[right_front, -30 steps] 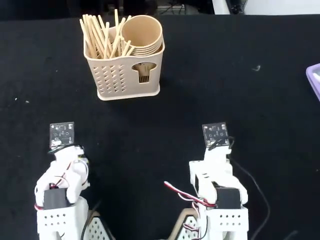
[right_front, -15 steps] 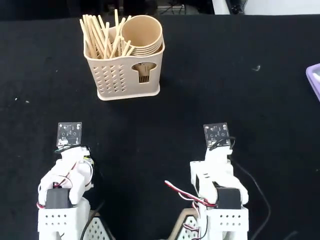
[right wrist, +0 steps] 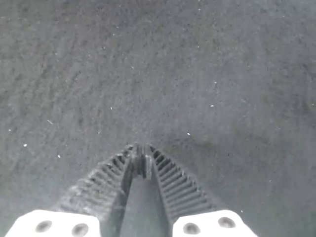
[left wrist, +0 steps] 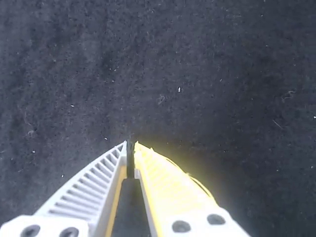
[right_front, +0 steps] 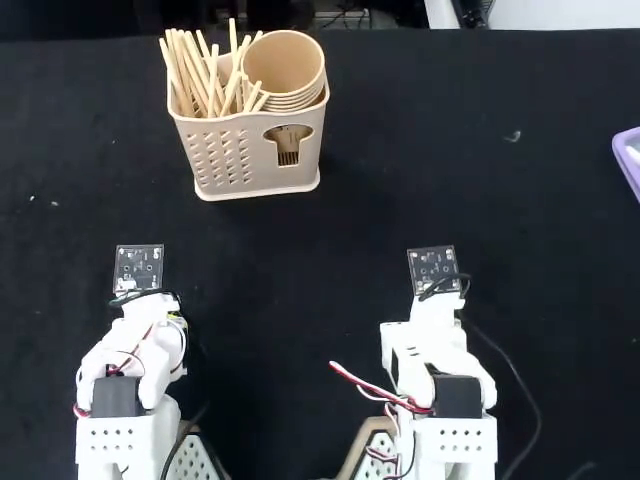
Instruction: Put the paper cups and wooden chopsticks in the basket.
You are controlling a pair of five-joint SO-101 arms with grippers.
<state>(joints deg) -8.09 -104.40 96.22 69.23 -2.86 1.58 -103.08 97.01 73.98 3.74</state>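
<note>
A beige perforated basket [right_front: 240,160] stands at the far side of the black table, left of centre. Several wooden chopsticks [right_front: 200,75] stick up from its left half, and a stack of paper cups [right_front: 285,68] sits in its right half. Both arms are folded back at the near edge, far from the basket. My left gripper [left wrist: 130,146] is shut with nothing in it, its tips just above the bare black cloth. My right gripper [right wrist: 140,148] is likewise shut and empty over the cloth. In the high view the left arm [right_front: 130,350] and the right arm [right_front: 435,345] sit side by side.
A purple object [right_front: 630,160] pokes in at the right edge of the table. The black cloth [right_front: 450,150] between the arms and the basket is bare. Red and black wires [right_front: 365,390] trail beside the right arm's base.
The left arm shifted slightly to the right and settled between one second ago and half a second ago. Since then nothing has moved.
</note>
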